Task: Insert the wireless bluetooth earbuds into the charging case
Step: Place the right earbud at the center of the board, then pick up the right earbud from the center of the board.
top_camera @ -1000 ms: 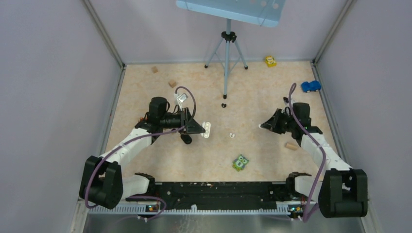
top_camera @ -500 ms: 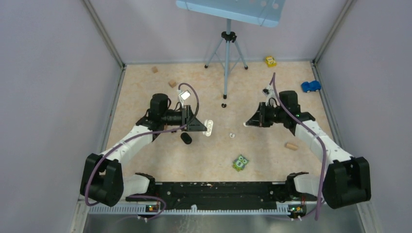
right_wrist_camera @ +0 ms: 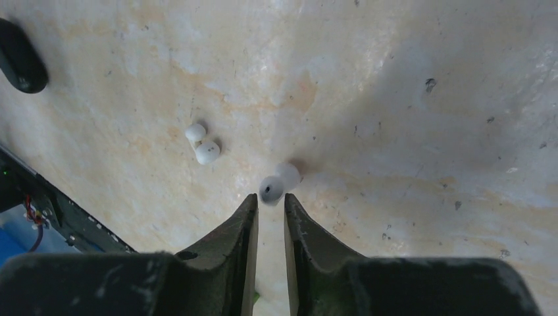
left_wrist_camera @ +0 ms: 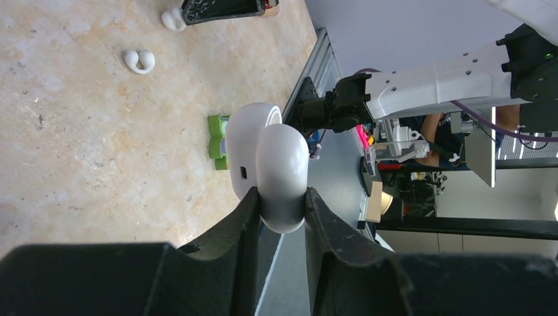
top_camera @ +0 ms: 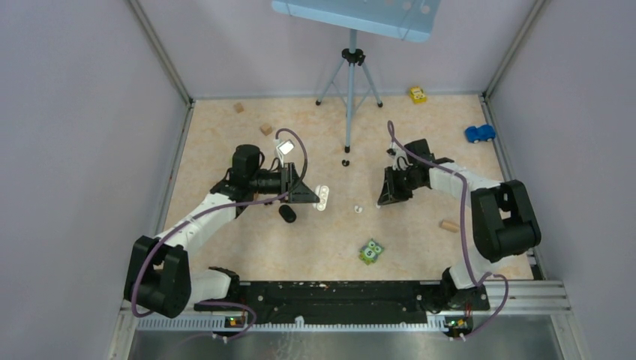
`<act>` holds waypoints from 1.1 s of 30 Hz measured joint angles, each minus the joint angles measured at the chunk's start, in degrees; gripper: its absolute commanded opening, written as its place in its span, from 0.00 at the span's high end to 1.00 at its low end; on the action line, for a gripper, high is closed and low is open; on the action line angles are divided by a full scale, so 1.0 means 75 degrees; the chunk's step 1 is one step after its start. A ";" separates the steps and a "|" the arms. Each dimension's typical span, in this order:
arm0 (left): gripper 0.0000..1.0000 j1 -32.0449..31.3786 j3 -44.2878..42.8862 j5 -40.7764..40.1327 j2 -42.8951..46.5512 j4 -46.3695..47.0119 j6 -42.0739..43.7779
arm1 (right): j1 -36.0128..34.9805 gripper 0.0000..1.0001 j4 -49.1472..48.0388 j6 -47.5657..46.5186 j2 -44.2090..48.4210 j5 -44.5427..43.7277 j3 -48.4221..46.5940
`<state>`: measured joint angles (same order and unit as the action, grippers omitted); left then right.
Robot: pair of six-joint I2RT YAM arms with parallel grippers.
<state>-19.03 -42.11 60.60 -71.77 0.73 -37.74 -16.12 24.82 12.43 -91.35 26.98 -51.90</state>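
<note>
My left gripper [left_wrist_camera: 281, 191] is shut on a white charging case [left_wrist_camera: 270, 164], lid open, held well above the table [top_camera: 225, 247] left of centre; seen from above, that case [top_camera: 321, 198] sticks out of the left gripper [top_camera: 313, 196]. A white earbud [right_wrist_camera: 276, 184] lies just past the tips of my right gripper [right_wrist_camera: 270, 196], whose jaws stand narrowly open with nothing between them. A second white earbud [right_wrist_camera: 202, 146] lies to its left. From above, the right gripper [top_camera: 381, 200] points down next to a white earbud [top_camera: 358, 209]. A black case [top_camera: 287, 214] lies below the left gripper.
A tripod [top_camera: 350, 82] stands at the back centre, a small black piece [top_camera: 345, 162] near its foot. A green owl toy [top_camera: 370, 251] lies near the front. A blue car [top_camera: 479, 133], a yellow car [top_camera: 417, 94] and wooden blocks [top_camera: 265, 129] are scattered about.
My right arm has swung left toward the table's middle and lowered beside the white earbuds; its jaws have parted slightly. The left arm has shifted up slightly, still holding the case.
</note>
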 measured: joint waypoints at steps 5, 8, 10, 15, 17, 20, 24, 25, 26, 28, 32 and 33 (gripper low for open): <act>0.97 -0.0006 0.0000 -0.0017 0.0000 -0.0061 0.0000 | 0.0000 0.67 -0.0154 0.0087 -0.0373 -0.0026 -0.0055; 0.97 -0.0006 0.0000 -0.0023 0.0000 -0.0067 0.0000 | 0.0000 0.63 -0.0248 0.0189 -0.0402 -0.0058 -0.0052; 0.97 -0.0006 0.0000 -0.0026 0.0000 -0.0067 -0.0003 | 0.0000 0.62 -0.0379 0.0291 -0.0402 -0.0085 -0.0035; 0.97 -0.0009 0.0000 -0.0023 0.0000 -0.0070 0.0000 | 0.0000 0.59 -0.0775 0.0676 -0.0105 -0.0289 0.0289; 0.97 -0.0009 0.0000 -0.0026 0.0000 -0.0070 0.0000 | 0.0000 0.58 -0.0941 0.0886 0.0213 -0.0405 0.0580; 0.97 -0.0009 0.0000 -0.0026 0.0000 -0.0073 0.0000 | 0.0000 0.57 -0.1227 0.1137 0.0691 -0.0606 0.0988; 0.97 -0.0009 0.0000 -0.0026 0.0000 -0.0073 0.0003 | 0.0000 0.58 -0.1652 0.1533 0.1346 -0.1008 0.1617; 0.97 -0.0009 0.0000 -0.0026 0.0000 -0.0073 0.0003 | 0.0000 0.59 -0.1786 0.1612 0.1469 -0.1052 0.1766; 0.97 -0.0009 0.0000 -0.0029 0.0000 -0.0073 0.0003 | 0.0000 0.62 -0.1886 0.1708 0.1594 -0.1078 0.1903; 0.97 -0.0009 0.0000 -0.0029 0.0000 -0.0070 0.0000 | 0.0000 0.66 -0.2180 0.1888 0.1891 -0.1087 0.2238; 0.97 -0.0009 0.0003 -0.0026 0.0000 -0.0070 0.0000 | 0.0000 0.67 -0.2745 0.2142 0.2387 -0.1145 0.2736; 0.97 -0.0009 0.0000 -0.0026 0.0000 -0.0070 0.0000 | 0.0000 0.66 -0.2882 0.2162 0.2471 -0.1169 0.2830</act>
<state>-19.09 -42.11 60.40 -71.77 0.21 -37.74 -16.12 3.20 28.64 -72.82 18.22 -30.68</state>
